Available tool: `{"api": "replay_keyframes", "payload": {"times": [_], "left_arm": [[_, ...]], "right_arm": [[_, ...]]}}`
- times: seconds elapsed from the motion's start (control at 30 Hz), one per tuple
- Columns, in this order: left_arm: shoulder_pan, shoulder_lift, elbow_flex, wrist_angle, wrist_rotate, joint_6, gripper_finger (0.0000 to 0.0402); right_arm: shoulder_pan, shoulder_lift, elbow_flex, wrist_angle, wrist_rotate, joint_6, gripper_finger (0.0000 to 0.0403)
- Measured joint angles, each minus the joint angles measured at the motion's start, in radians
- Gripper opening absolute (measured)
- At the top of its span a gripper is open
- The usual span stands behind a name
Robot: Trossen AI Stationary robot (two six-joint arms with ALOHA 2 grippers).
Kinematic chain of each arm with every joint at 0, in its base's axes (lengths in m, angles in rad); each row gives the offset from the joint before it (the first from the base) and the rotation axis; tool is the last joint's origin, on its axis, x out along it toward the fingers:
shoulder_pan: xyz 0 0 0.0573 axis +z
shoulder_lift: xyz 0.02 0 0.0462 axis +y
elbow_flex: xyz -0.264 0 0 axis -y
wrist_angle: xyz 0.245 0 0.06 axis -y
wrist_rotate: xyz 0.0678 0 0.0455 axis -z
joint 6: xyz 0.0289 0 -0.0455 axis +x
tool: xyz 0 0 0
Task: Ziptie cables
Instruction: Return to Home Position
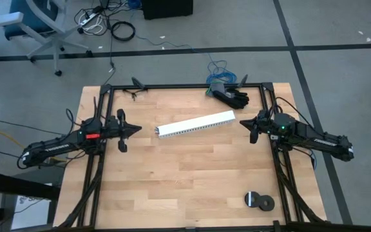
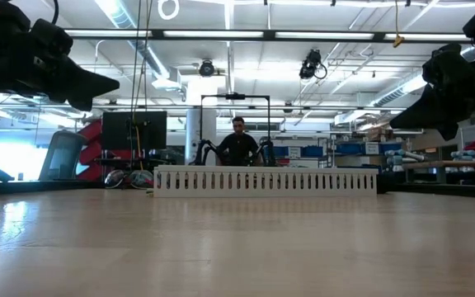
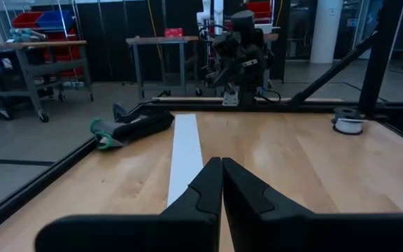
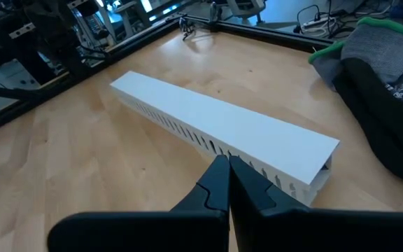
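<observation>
A tangle of thin blue wires, apparently the cables, lies just past the table's far edge, next to a dark glove-like bundle. Small thin dark strips lie near the far left corner; I cannot tell whether they are zipties. My left gripper hovers shut at the table's left, pointing level at the white slotted channel. My right gripper hovers shut at the right, tipped slightly down at the channel's right end. Neither holds anything.
The white channel lies slanted across the table's middle. Two tape rolls sit at the near right. A black frame runs along the table's edges. A person stands beyond the far edge. Bare wood spreads in the near half.
</observation>
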Motion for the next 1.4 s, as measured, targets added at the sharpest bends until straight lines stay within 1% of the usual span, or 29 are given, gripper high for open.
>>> {"api": "replay_keyframes", "payload": {"times": [1.4], "left_arm": [[0.000, 0.000, 0.000, 0.017, 0.001, -0.001, 0.0021]], "right_arm": [[0.000, 0.000, 0.000, 0.000, 0.000, 0.000, 0.0001]]}}
